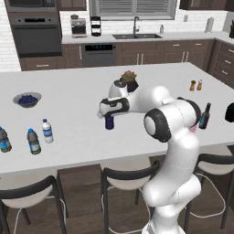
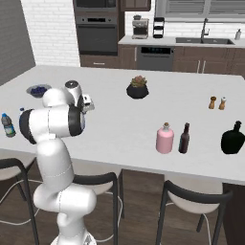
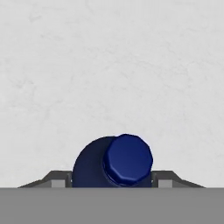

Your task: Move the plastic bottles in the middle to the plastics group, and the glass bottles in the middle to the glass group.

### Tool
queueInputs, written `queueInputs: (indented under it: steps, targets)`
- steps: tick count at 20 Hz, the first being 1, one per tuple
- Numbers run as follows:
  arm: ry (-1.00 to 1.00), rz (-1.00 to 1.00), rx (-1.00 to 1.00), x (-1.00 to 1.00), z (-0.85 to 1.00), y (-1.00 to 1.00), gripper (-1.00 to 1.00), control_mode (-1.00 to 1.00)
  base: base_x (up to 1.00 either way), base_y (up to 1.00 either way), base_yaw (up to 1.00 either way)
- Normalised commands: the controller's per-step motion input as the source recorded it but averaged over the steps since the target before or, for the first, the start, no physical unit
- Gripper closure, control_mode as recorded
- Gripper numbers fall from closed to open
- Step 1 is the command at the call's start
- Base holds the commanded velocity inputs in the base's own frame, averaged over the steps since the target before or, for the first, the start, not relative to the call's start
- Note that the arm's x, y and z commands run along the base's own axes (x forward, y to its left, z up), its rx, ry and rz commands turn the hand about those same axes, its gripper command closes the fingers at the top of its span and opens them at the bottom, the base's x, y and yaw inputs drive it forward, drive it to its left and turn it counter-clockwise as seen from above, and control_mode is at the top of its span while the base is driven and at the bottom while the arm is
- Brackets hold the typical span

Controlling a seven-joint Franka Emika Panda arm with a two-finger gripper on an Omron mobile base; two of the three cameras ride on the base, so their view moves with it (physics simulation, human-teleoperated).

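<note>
The gripper (image 1: pixel 109 117) is closed around the dark navy bottle (image 1: pixel 109 122), gripping it near the top. In the hand view the navy bottle (image 3: pixel 114 162) sits between the two fingers, its faceted cap pointing toward the camera and the pale tabletop (image 3: pixel 109 65) spreading beyond it. From the left base view the bottle hangs upright below the hand, roughly mid-tabletop, in front of the small potted plant (image 1: pixel 130 80); whether its base touches the surface cannot be told.

To the left, near the front edge, stands the clear white-capped bottle (image 1: pixel 47 131), just beside a greyish blue-capped bottle (image 1: pixel 33 141), with a second blue-capped bottle (image 1: pixel 4 140) further left. A bowl of blueberries (image 1: pixel 27 99) lies behind them.

On the right side of the tabletop, well apart from the gripper, the squat pink bottle (image 2: pixel 165 138) stands just beside the slim dark brown bottle (image 2: pixel 184 138). A round black jug (image 2: pixel 233 138) sits further right, and salt and pepper shakers (image 2: pixel 217 103) stand behind.
</note>
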Motion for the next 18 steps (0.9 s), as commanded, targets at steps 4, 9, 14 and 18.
queueInputs:
  steps: [4, 9, 14, 18]
  targets:
    - [0.04, 0.36, 0.0, -0.52, 0.32, 1.0, 1.0, -1.0, 0.0, 0.0, 0.0]
    - [0.03, 0.39, 0.0, -0.61, 0.23, 1.0, 1.0, -1.0, 0.0, 0.0, 0.0]
    - [0.02, 0.38, 0.0, -0.8, 0.08, 1.0, 1.0, -1.0, 0.0, 0.0, 0.0]
    - [0.0, 0.34, 0.0, -0.92, 0.0, 0.81, 1.0, -1.0, 0.0, 0.0, 0.0]
